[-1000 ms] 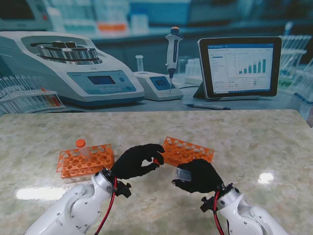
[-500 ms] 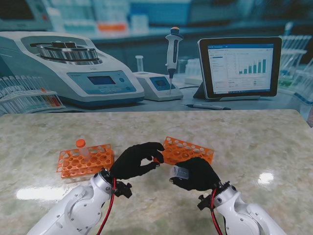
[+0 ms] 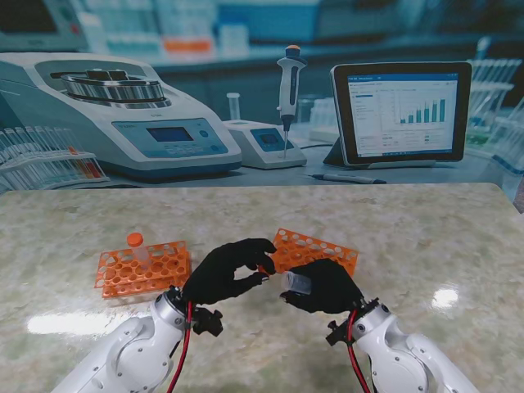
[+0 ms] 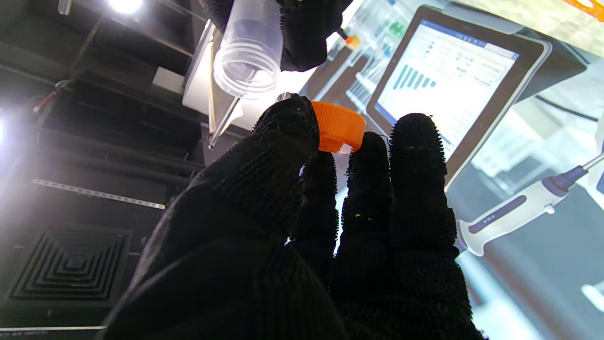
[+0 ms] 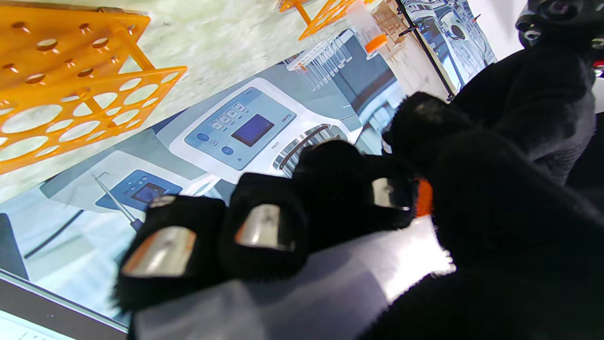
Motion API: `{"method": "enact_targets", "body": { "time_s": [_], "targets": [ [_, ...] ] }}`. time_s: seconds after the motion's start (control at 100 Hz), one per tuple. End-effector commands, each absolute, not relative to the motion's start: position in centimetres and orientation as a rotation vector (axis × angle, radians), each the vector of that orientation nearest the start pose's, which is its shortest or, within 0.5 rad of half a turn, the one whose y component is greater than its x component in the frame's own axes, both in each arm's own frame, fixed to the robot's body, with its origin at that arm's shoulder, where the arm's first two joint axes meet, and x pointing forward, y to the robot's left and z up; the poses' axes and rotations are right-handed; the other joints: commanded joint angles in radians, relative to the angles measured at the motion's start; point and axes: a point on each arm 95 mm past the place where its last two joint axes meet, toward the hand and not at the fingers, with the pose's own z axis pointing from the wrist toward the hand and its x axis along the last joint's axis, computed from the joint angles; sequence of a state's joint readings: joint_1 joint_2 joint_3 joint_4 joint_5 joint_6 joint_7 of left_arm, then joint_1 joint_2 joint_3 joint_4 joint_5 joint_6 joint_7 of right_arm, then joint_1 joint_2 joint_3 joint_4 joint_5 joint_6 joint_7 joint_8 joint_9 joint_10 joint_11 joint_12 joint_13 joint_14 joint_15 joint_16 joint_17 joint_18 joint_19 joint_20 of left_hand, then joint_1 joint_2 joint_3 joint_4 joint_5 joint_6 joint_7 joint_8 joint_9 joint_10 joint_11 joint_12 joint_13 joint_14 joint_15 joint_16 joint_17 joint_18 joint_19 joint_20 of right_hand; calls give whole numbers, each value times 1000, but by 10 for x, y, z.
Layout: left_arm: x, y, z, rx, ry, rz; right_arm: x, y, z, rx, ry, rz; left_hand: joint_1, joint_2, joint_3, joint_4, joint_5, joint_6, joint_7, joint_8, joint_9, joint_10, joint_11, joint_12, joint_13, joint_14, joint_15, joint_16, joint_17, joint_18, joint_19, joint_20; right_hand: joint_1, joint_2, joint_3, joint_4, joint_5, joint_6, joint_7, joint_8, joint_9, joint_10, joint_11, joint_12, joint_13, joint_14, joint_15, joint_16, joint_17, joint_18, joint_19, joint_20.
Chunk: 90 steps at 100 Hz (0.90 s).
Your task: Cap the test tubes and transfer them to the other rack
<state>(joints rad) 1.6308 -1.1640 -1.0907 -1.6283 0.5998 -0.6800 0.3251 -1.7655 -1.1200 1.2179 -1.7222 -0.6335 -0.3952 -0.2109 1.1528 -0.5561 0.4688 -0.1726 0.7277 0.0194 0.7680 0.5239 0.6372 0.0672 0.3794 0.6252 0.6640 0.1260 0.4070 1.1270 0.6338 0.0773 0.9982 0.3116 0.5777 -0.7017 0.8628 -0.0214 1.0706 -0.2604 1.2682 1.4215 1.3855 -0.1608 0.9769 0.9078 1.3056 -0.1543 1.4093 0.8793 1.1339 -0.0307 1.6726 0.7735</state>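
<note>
— We've got both hands up over the marble table [image 3: 426, 237]. What's in the left hand [image 3: 225, 270]?

— Its fingers pinch an orange cap [image 4: 338, 126] between thumb and fingertips. We see it clearly from the left wrist.

— And our right hand [image 3: 323, 286]?

— Wrapped around a clear tube [image 3: 296, 283], open mouth pointing toward the cap. The threaded rim [image 4: 245, 71] sits near the cap, not touching.

— Where are the racks?

— With the hands at the centre, one orange rack [image 3: 143, 268] lies at about nine o'clock, carrying a capped tube [image 3: 136, 246]. The second rack [image 3: 315, 252] sits at about one o'clock, just beyond our right hand, and its visible holes look empty.

— Any contact between the hands?

— Close together, but we cannot tell from the stand view.
</note>
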Motion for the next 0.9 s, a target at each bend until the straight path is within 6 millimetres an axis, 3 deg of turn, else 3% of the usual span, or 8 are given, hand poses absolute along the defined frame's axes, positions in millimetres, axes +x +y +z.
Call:
{"method": "enact_targets", "body": {
  "time_s": [0.0, 0.89],
  "targets": [
    [329, -90, -294, -1057, 1174, -2659, 328, 45, -319, -1583, -1498, -2619, 138, 17, 115, 62, 28, 18, 18, 6, -17, 8, 0, 1, 73, -67, 43, 41, -5, -8, -23, 15, 50, 38, 6, 19, 70, -28, 72, 46, 55, 36, 9, 19, 22, -155, 207, 83, 70, -96, 321, 51],
    [304, -86, -284, -997, 1146, -2731, 343, 44, -313, -1629, -1513, -2605, 138, 20, 113, 63, 26, 17, 19, 7, -18, 7, 0, 1, 73, -68, 42, 42, -5, -8, -24, 18, 51, 37, 5, 19, 70, -27, 72, 46, 55, 36, 9, 20, 22, -154, 207, 82, 70, -96, 321, 51]
  ]
}}
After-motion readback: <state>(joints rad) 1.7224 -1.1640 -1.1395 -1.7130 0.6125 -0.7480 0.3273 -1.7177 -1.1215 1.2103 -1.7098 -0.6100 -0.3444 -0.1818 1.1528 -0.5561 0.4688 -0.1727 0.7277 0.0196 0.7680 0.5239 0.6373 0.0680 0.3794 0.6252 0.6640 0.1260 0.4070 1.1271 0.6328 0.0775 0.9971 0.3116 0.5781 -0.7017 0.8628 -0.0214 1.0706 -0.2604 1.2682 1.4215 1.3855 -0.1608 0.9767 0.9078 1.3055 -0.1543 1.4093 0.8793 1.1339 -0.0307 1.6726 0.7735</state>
